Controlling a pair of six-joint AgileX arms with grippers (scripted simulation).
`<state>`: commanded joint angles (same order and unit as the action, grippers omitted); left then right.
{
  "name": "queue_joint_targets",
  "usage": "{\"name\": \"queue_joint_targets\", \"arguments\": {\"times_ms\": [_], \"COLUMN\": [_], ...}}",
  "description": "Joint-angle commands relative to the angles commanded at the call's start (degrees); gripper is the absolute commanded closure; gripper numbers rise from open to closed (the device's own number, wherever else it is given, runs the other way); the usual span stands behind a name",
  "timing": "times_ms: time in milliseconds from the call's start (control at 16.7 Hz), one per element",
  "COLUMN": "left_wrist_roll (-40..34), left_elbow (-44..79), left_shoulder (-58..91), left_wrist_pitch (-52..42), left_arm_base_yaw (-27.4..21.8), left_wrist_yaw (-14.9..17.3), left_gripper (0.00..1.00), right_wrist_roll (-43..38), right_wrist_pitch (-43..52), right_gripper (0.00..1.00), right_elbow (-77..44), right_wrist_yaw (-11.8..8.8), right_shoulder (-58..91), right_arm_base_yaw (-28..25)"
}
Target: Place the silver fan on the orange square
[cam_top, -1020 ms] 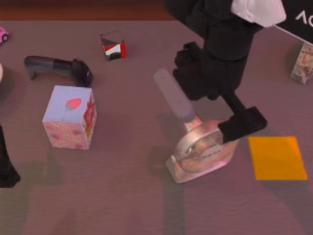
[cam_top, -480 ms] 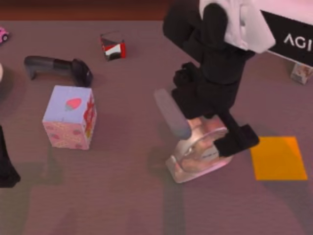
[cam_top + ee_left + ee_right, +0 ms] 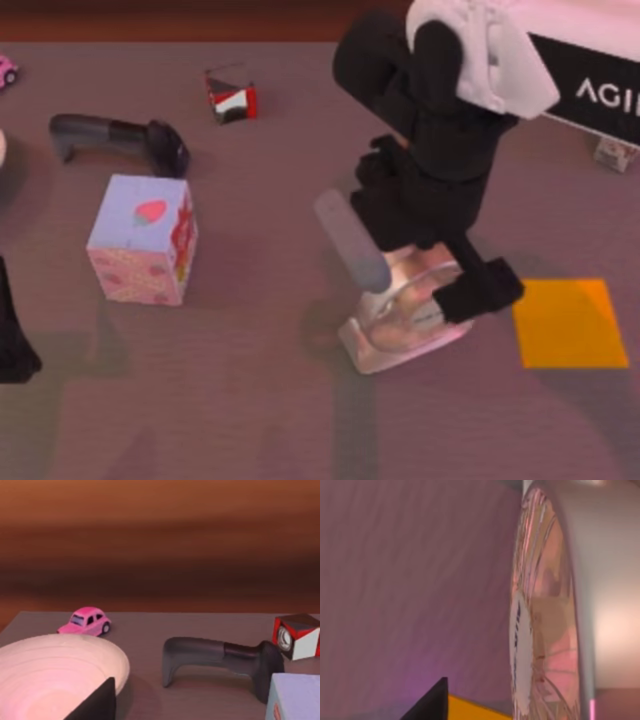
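Note:
The silver fan (image 3: 405,325) stands on its flat base right of the table's middle, its ring guard partly hidden under my right arm. My right gripper (image 3: 415,268) is open and low over the fan, one finger on each side of the ring. In the right wrist view the shiny ring (image 3: 555,605) fills one side, with one dark fingertip (image 3: 434,702) beside it. The orange square (image 3: 570,322) lies flat just right of the fan, and a corner of the orange square (image 3: 470,711) also shows in the right wrist view. My left gripper (image 3: 12,345) is parked at the left edge.
A pink-and-blue box (image 3: 143,238) stands at the left, with a black scanner (image 3: 120,140) behind it. A red-and-white cube (image 3: 232,97) and a pink toy car (image 3: 6,70) sit at the back. A small carton (image 3: 612,150) is at the back right. A white bowl (image 3: 50,675) lies near my left gripper.
My right arm has come down and forward over the fan, so its fingers now straddle the ring. The fan and the left arm have not moved.

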<state>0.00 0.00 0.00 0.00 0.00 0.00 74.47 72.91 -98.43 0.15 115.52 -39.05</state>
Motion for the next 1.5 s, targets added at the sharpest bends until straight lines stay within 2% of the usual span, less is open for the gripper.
{"name": "queue_joint_targets", "arguments": {"times_ms": [600, 1200, 1500], "left_wrist_roll": [0.0, 0.0, 0.0], "left_elbow": [0.0, 0.0, 0.0], "left_shoulder": [0.0, 0.0, 0.0], "left_wrist_pitch": [0.0, 0.0, 0.0], "left_arm_base_yaw": [0.0, 0.0, 0.0], "left_wrist_yaw": [0.0, 0.0, 0.0], "left_gripper": [0.0, 0.0, 0.0], "right_wrist_roll": [0.0, 0.0, 0.1], "right_wrist_pitch": [0.0, 0.2, 7.6], "right_gripper": [0.98, 1.0, 1.0], "right_elbow": [0.0, -0.2, -7.9], "right_wrist_yaw": [0.0, 0.0, 0.0], "right_shoulder": [0.0, 0.0, 0.6], "right_arm_base_yaw": [0.0, 0.1, -0.2]}}
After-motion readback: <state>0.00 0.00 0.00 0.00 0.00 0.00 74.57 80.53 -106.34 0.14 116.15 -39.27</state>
